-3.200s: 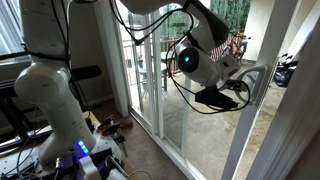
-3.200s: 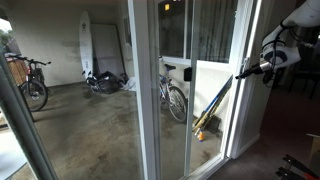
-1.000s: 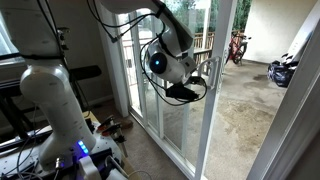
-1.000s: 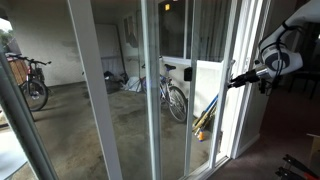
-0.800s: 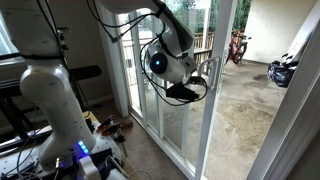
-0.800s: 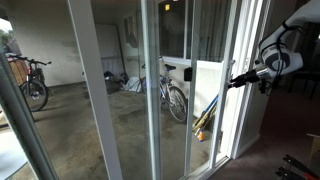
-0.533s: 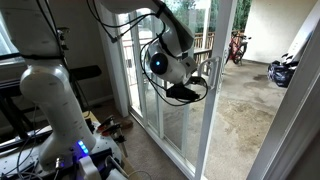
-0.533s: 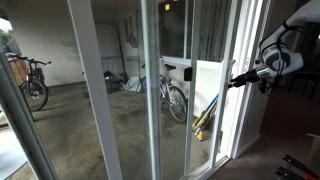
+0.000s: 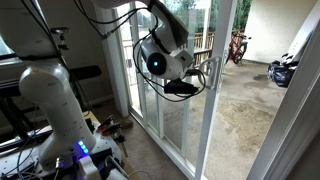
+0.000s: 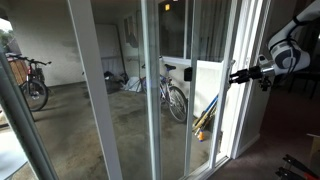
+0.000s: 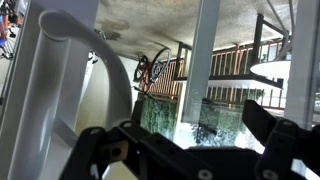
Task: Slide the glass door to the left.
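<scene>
The glass door (image 9: 210, 125) stands well clear of its jamb, doorway open: the slide looks largely done. The claw (image 11: 190, 150), jaws apart and empty, sits just beside the door's handle (image 11: 72, 28).

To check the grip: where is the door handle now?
In the wrist view the handle sits upper left on the glass door, on its white edge, above the open hand, not between its fingers.

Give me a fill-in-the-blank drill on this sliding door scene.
The glass door is framed in ___. Behind the glass in an exterior view, a two-wheeled ___ stands outside. In the wrist view the gripper is ___, not shut.
Missing words: white; bicycle; open.
</scene>
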`<state>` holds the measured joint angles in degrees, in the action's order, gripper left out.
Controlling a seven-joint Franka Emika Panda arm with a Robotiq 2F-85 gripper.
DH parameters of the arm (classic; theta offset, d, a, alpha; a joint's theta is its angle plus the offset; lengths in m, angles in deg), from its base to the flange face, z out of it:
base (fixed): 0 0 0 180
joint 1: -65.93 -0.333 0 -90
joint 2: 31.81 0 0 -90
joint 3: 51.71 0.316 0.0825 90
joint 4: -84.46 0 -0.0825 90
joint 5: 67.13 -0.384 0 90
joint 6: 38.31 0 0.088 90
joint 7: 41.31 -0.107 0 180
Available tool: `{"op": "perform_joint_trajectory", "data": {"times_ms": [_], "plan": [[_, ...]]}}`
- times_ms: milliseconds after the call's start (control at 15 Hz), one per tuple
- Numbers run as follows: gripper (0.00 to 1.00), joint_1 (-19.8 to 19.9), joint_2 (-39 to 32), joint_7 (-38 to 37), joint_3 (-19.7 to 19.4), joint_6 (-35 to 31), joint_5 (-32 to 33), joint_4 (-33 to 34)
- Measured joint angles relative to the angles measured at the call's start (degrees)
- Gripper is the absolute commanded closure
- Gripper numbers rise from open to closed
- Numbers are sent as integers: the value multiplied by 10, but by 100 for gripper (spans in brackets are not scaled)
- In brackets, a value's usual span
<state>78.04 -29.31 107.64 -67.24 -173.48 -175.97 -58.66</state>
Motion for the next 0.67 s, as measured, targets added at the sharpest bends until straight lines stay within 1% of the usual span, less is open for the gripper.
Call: {"op": "perform_joint_trajectory", "data": {"times_ms": [267, 667], "plan": [[0, 8, 32, -2, 0, -4, 3, -5], [0, 34, 26, -2, -9, -5, 2, -39]]}}
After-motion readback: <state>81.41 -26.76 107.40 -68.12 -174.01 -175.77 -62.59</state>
